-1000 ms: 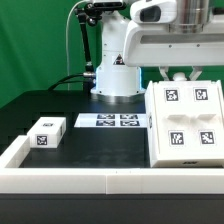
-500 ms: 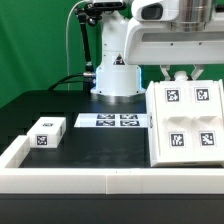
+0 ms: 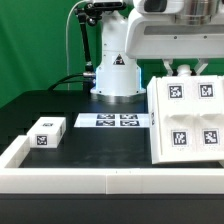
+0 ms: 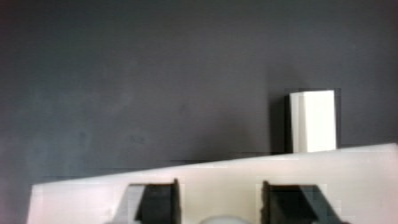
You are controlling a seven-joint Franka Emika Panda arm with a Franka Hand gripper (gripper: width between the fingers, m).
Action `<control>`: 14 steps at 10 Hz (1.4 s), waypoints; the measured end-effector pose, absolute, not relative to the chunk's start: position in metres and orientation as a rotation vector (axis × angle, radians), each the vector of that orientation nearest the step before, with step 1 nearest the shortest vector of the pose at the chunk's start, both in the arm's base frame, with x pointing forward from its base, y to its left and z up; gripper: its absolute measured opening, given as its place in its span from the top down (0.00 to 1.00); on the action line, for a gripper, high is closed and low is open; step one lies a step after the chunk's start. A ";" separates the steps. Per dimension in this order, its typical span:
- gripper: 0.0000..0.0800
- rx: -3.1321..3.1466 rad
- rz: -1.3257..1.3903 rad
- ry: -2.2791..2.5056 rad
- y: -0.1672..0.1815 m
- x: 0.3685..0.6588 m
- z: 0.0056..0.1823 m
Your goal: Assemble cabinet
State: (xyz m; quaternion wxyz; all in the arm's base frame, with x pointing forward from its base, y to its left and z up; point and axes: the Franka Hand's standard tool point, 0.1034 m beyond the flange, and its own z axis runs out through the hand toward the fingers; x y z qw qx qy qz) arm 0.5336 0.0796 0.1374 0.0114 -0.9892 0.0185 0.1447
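Observation:
The white cabinet body [image 3: 186,122], with four tag markers on its face, stands tilted at the exterior view's right. My gripper [image 3: 186,70] is shut on the round white knob on its top. In the wrist view the two dark fingers [image 4: 157,200] straddle the body's white knob, with the gripper [image 4: 226,202] centred on it. A small white block [image 3: 46,131] with tags lies on the black table at the exterior view's left, far from the gripper.
The marker board [image 3: 113,121] lies flat in front of the robot base [image 3: 116,78]. A low white rim [image 3: 100,178] edges the table's front and left. A narrow white piece [image 4: 313,121] shows on the dark table in the wrist view; I cannot tell what it is.
The gripper has moved up a little, and the cabinet body has risen and shifted slightly with it. The small block and marker board have not moved.

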 end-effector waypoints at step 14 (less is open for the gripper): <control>0.72 -3.008 0.907 0.148 0.081 0.533 0.134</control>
